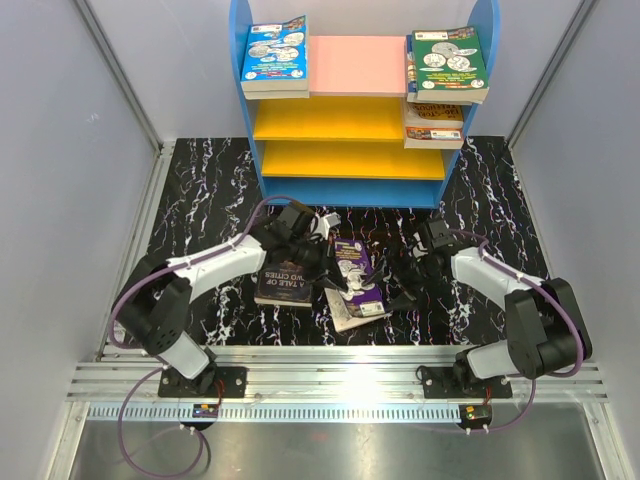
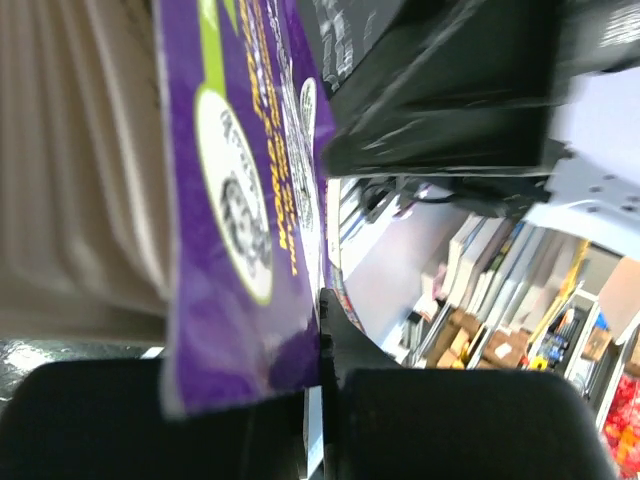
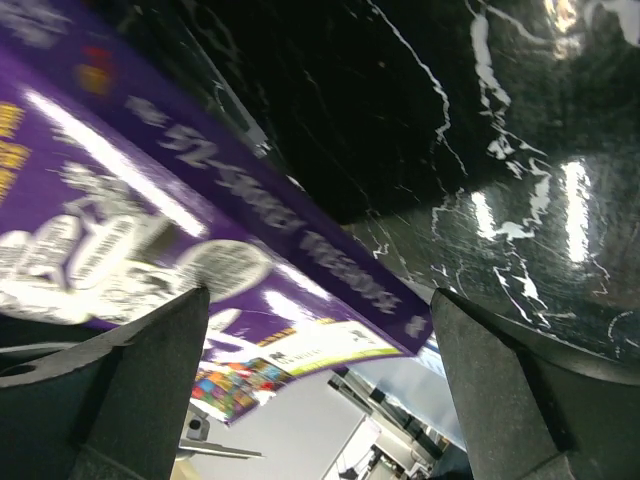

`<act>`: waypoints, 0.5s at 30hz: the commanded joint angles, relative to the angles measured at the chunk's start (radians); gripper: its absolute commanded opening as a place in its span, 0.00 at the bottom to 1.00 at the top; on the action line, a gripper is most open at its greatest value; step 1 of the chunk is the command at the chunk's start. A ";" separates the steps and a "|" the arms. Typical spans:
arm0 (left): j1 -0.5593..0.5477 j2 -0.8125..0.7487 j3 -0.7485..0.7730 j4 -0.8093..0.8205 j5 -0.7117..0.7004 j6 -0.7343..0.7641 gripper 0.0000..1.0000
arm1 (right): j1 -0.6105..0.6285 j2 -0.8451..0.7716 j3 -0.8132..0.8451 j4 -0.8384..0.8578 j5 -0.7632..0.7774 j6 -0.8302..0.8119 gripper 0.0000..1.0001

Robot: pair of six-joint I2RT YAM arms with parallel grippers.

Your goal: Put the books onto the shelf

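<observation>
The purple coin-picture paperback [image 1: 357, 278] lies on the black marbled tabletop [image 1: 200, 200] in front of the blue-sided shelf with pink and yellow boards [image 1: 330, 120], well apart from it. Its long axis runs roughly toward the shelf. The left gripper [image 1: 332, 270] is clamped on the book's long edge. The right gripper [image 1: 405, 272] gapes empty just beside the spine. Judging by that hold, the left arm makes the lift toward the shelf.

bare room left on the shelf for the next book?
Free: pink top board, middle, between blue book and green book; upper yellow board, left and middle, stack at right end; lower yellow board, what shows is bare. Crowded: table centre, purple book, dark book.
</observation>
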 commanded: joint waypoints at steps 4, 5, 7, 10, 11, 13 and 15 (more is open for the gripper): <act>0.012 -0.105 -0.036 0.180 0.062 -0.049 0.00 | 0.000 -0.013 -0.022 -0.001 -0.011 -0.041 1.00; 0.011 -0.128 -0.044 0.196 0.079 -0.053 0.00 | 0.000 -0.014 -0.024 0.013 -0.016 -0.040 1.00; 0.011 -0.147 -0.074 0.255 0.094 -0.066 0.00 | 0.000 -0.010 -0.028 0.048 -0.026 -0.029 1.00; 0.011 -0.148 -0.177 0.463 0.149 -0.147 0.00 | -0.002 -0.014 -0.062 0.172 -0.115 0.029 1.00; 0.011 -0.139 -0.208 0.536 0.184 -0.181 0.00 | 0.000 -0.016 -0.074 0.215 -0.138 0.052 1.00; 0.012 -0.096 -0.278 0.738 0.218 -0.281 0.00 | 0.000 -0.020 -0.116 0.352 -0.190 0.123 1.00; 0.014 -0.067 -0.308 0.840 0.246 -0.348 0.00 | 0.000 -0.017 -0.154 0.465 -0.219 0.184 1.00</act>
